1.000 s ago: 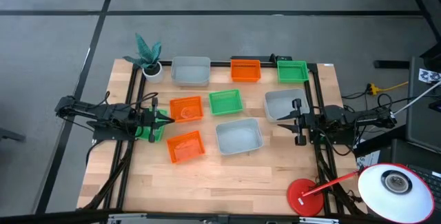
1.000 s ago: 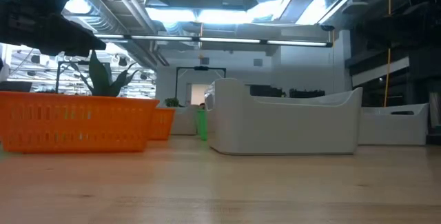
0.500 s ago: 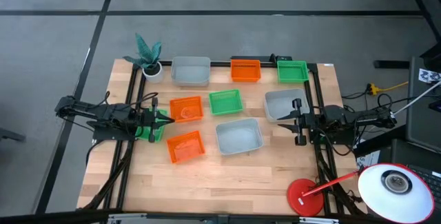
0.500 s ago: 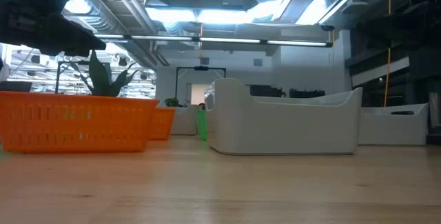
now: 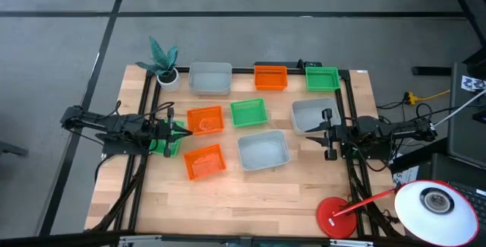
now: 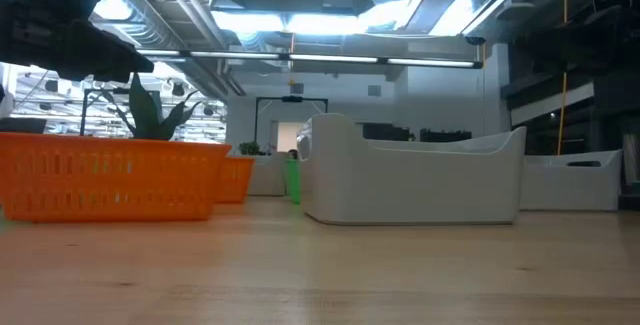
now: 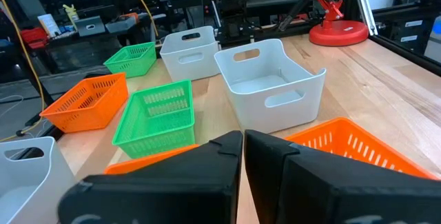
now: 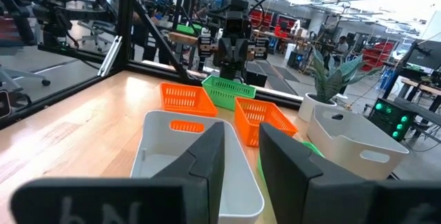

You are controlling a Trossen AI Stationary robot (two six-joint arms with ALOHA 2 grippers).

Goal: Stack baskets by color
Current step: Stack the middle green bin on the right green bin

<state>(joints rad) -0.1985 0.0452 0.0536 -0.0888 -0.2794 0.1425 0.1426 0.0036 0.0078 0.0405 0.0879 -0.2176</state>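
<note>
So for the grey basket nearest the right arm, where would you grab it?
On the grey basket, I'd take the long rim wall facing the right end effector, coming from above. It sits upright and open, so one finger can probably drop inside the thin wall and one outside.

Potted plant [image 5: 164, 63], red lamp [image 5: 339, 216]

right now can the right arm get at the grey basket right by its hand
Probably yes. The right hand hovers at the edge of the grey basket on the table's right side, fingers slightly apart, with nothing between them. The basket is empty and nothing is stacked on it.
</note>
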